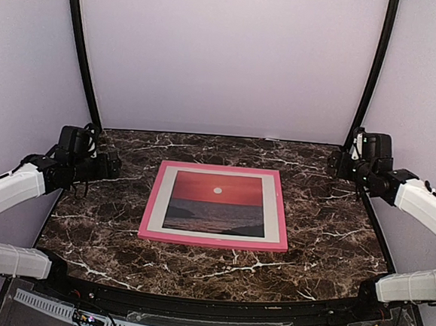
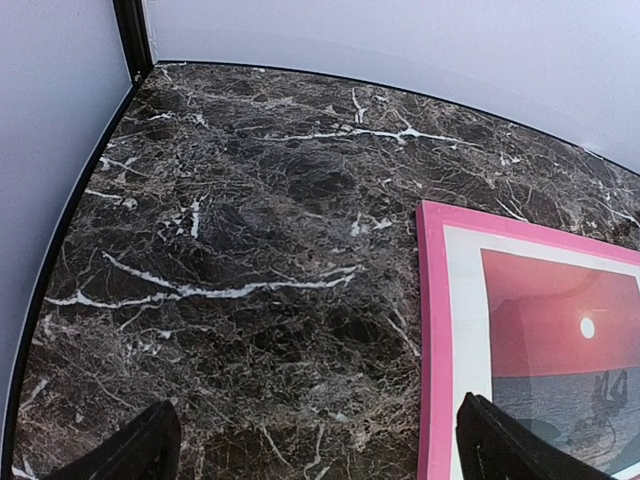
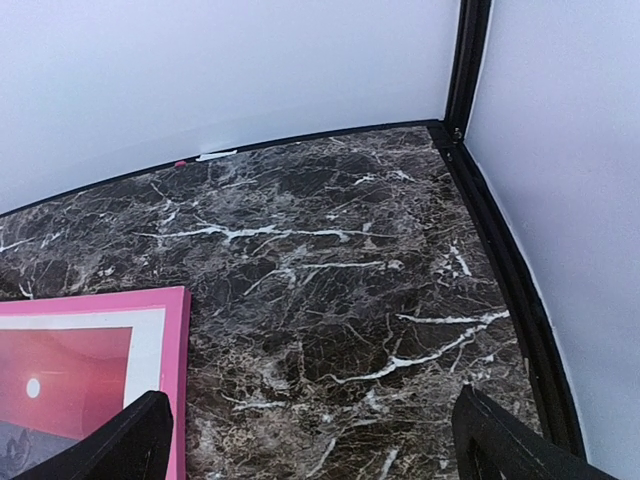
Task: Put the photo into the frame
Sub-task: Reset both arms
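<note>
The pink-red frame [image 1: 147, 215] lies flat in the middle of the marble table, face up. Inside it sits the photo [image 1: 216, 204], a red sunset with a small white sun over dark sea and a wide white border. My left gripper [image 1: 114, 165] hovers open off the frame's left side, nothing between its fingers. In the left wrist view the frame [image 2: 434, 330] and photo [image 2: 548, 310] lie at the right, my left gripper [image 2: 318, 450] over bare marble. My right gripper [image 1: 334, 163] is open off the far right corner. The right wrist view shows the frame [image 3: 176, 350], photo [image 3: 70, 370] and right gripper [image 3: 305, 445].
Dark marble tabletop [image 1: 326, 224] with white veins, ringed by a black edge. White walls and two black corner posts [image 1: 81, 54] close in the back and sides. A small pink speck [image 3: 181, 163] lies at the back wall.
</note>
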`<state>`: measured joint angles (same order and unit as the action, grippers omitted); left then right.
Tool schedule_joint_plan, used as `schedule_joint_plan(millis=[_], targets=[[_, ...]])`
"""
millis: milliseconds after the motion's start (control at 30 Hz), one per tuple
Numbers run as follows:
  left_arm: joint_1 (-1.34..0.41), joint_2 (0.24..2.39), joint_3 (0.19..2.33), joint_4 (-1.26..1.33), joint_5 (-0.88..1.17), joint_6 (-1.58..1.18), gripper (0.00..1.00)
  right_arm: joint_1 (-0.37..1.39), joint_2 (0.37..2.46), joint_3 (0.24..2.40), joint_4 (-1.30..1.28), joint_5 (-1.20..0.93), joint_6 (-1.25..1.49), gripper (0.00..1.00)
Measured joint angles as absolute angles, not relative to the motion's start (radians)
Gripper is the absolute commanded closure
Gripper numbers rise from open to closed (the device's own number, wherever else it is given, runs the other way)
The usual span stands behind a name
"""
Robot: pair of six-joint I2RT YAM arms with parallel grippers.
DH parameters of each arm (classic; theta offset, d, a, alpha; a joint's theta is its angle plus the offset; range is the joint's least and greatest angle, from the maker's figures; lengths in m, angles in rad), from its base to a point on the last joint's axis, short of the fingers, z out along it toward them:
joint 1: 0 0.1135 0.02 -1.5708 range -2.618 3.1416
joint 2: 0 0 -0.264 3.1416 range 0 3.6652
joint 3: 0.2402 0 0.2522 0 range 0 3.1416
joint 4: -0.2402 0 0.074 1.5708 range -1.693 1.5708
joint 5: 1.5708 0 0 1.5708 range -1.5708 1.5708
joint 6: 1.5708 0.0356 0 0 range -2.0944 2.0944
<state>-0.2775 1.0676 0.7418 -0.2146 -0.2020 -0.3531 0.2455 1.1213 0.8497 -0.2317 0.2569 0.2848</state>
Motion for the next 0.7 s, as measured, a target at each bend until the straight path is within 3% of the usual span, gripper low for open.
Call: schedule_joint_plan(millis=[700], targets=[[-0.278,0.974,0.673,-0.14,-0.246,-0.302,0.01,0.242,1.029,0.647,-0.034,0.307,0.285,0.01]])
